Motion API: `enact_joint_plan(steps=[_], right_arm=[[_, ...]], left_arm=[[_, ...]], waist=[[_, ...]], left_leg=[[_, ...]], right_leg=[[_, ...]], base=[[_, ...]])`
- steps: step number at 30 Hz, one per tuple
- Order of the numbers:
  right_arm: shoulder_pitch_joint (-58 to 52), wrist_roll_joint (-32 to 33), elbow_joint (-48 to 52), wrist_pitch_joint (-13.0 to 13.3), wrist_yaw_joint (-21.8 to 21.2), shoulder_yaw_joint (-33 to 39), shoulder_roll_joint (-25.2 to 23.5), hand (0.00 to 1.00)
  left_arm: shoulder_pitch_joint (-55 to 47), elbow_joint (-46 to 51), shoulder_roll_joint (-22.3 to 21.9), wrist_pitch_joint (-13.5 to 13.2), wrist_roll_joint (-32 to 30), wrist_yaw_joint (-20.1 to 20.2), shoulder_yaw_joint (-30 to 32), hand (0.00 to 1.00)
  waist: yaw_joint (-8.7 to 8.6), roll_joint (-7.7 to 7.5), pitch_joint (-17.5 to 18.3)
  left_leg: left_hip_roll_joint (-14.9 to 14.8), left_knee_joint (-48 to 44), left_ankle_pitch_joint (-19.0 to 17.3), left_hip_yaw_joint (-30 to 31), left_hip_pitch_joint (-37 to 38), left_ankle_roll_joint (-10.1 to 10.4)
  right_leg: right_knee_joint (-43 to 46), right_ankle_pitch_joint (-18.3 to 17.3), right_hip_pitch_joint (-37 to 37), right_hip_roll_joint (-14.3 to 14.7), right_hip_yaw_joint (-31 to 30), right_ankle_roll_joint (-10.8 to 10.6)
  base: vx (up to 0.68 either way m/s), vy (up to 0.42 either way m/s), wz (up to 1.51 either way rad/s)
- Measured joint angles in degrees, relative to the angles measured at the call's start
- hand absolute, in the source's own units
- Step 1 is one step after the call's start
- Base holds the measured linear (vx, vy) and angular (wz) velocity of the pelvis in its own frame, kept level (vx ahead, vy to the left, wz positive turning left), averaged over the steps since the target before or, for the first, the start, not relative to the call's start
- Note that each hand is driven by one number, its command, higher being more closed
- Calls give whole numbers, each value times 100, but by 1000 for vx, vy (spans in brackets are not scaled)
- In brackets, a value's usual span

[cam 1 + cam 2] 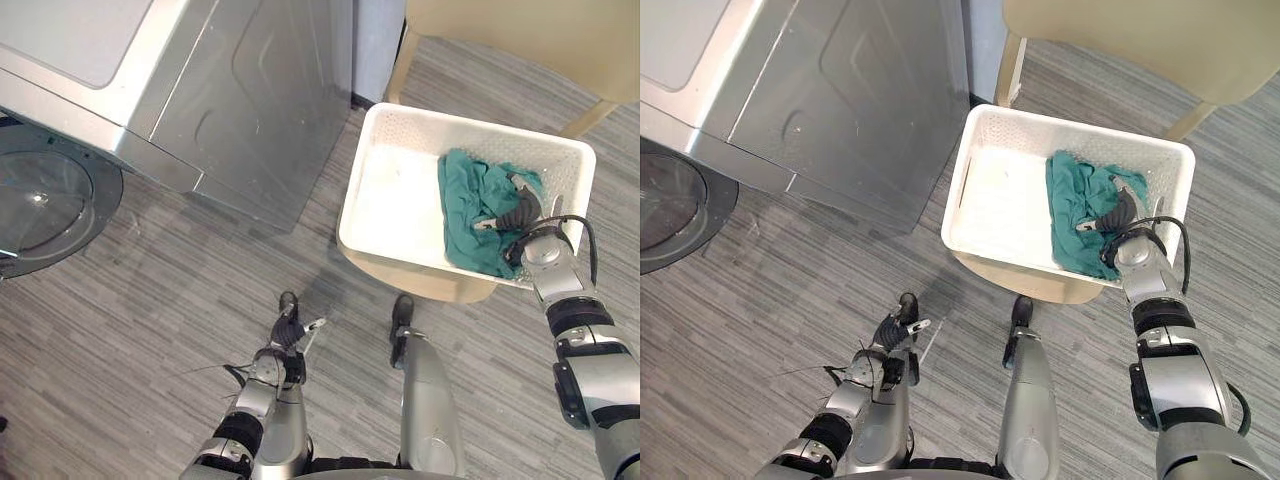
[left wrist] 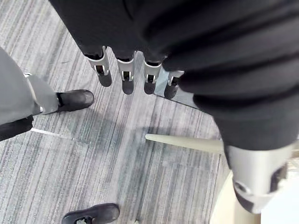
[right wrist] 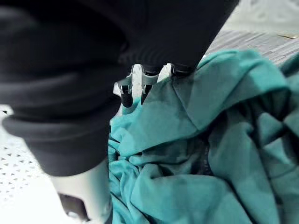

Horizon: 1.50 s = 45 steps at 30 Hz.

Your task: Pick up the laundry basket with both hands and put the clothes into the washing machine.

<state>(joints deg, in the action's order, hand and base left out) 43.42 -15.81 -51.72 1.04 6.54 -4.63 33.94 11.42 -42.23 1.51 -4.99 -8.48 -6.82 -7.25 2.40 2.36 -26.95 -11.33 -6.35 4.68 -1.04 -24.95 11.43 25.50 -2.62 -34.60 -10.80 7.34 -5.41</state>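
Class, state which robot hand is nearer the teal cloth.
Right. The right hand rests on the teal cloth inside the white basket; the left hand hangs over the floor, apart from the basket.

The right hand (image 3: 126, 91), fingers straight, touches crumpled teal clothes (image 3: 210, 149) in white basket (image 3: 18, 163).

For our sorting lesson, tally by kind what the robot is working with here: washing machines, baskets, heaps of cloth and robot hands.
Silver-grey metal washing machine: 1
White perforated plastic laundry basket: 1
Heap of crumpled teal cloth: 1
Robot hands: 2, the left robot hand and the right robot hand
Total: 5
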Motion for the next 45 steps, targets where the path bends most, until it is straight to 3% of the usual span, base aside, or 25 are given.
enact_joint_plan(steps=[4, 8, 11, 12, 13, 18, 21, 26, 28, 30, 32, 34, 35, 39, 40, 45], right_arm=[[350, -30, -436, 5, 173, -418, 4, 0], [567, -465, -687, -40, 665, -843, 76, 0], [643, -1092, -753, -130, 915, -1202, 211, 0], [642, -1659, -750, -245, 970, -1302, 237, 0], [633, -2166, -749, -356, 973, -1401, 263, 100], [463, -3057, -594, -505, 973, -1444, 270, 100], [43, -3085, -280, -500, 973, -1176, 257, 100], [-1076, -1493, 309, -334, 1005, 51, -92, 100], [-1465, -717, 473, -384, 1076, 665, -318, 100], [-1800, -450, 850, -496, 1119, 1247, -447, 100], [-2100, -360, 1744, -683, 1275, 1823, -461, 100], [-2505, -297, 3453, -860, 1542, 2379, -473, 100], [-2734, -458, 4365, -886, 1743, 2625, -534, 100], [-2757, -778, 5091, -953, 2096, 3162, -709, 100], [-2757, -910, 5097, -1010, 2178, 3294, -746, 100], [-2625, -1189, 5098, -1038, 2159, 3418, -763, 100]], left_arm=[[160, 151, -19, 7, -5, -92, -18, 0], [148, 503, -22, 15, -7, -211, -186, 0], [132, 787, -26, 12, -7, -233, -188, 0], [127, 796, -26, 15, -9, -248, -175, 0], [99, 795, -24, 15, -11, -273, -141, 0], [93, 560, -72, 14, -17, -326, 160, 0], [85, 430, -118, 26, -22, -348, 346, 0], [15, 441, -132, -23, 237, -669, 648, 0], [-80, 431, -132, -62, 642, -781, 804, 0], [-198, 358, -130, -71, 829, -858, 877, 0], [-374, 320, -135, -77, 1053, -870, 923, 0], [-621, 298, -136, -123, 1332, -864, 997, 0], [-862, 109, -130, -170, 1538, -853, 1104, 0], [-1261, -471, -152, -164, 1988, -793, 1634, 0], [-1332, -698, -151, -147, 2215, -731, 2100, 0], [-1428, -603, 77, -20, 3091, -811, 4190, 0]], waist=[[14, 19, -5], [23, 103, -50], [62, 138, -66], [110, 137, -65], [164, 136, -64], [143, 116, -49], [141, 108, -45], [151, 72, -25], [153, 56, -18], [148, 46, -20], [125, 30, -17], [122, -27, 37], [108, -185, 355], [-39, -472, 1013], [-52, -557, 1316], [-68, -606, 2090]], left_leg=[[60, -310, -18, 51, -620, -28], [189, -678, -119, 108, -1008, -170], [256, -898, -217, 108, -1270, -227], [258, -910, -218, 89, -1297, -226], [259, -918, -217, 79, -1305, -227], [276, -744, -127, 56, -1253, -233], [287, -609, -14, 78, -1072, -267], [339, -564, -11, 81, -684, -264], [335, -561, -44, 63, -454, -310], [315, -537, -80, -8, -184, -335], [279, -445, -119, -126, 157, -341], [227, -291, -141, -286, 529, -329], [217, -82, -157, -397, 734, -340], [222, 304, -152, -383, 1311, -329], [222, 423, -162, -369, 1482, -315], [254, 650, -238, -359, 1991, -330]], right_leg=[[180, -2, -481, -108, 66, 1], [361, -18, -731, -255, 60, -11], [442, -30, -913, -348, 62, -17], [435, -35, -934, -394, 121, -16], [435, -33, -932, -455, 219, 12], [428, -20, -849, -525, 384, 4], [383, -5, -661, -541, 462, -3], [269, -48, -178, -552, 517, -55], [176, -58, 105, -544, 540, -78], [56, -47, 404, -517, 542, -100], [-101, -20, 700, -487, 495, -146], [-353, 6, 1002, -386, 414, -215], [-406, -10, 1060, -349, 329, -235], [-729, -15, 1587, -287, 363, -254], [-904, 17, 1784, -263, 379, -269], [-1790, 301, 2624, -193, 493, -378]], base=[[-3, -18, 16], [-40, 13, 16], [-78, 33, 10], [-50, 26, -1], [-41, 21, 0], [-5, -9, 14], [58, -37, 12], [90, -30, 5], [101, -21, 1], [64, -10, -12], [62, 2, -24], [30, 14, -38], [54, 9, -39], [142, -4, -10], [174, 21, -1], [154, 33, -1]])
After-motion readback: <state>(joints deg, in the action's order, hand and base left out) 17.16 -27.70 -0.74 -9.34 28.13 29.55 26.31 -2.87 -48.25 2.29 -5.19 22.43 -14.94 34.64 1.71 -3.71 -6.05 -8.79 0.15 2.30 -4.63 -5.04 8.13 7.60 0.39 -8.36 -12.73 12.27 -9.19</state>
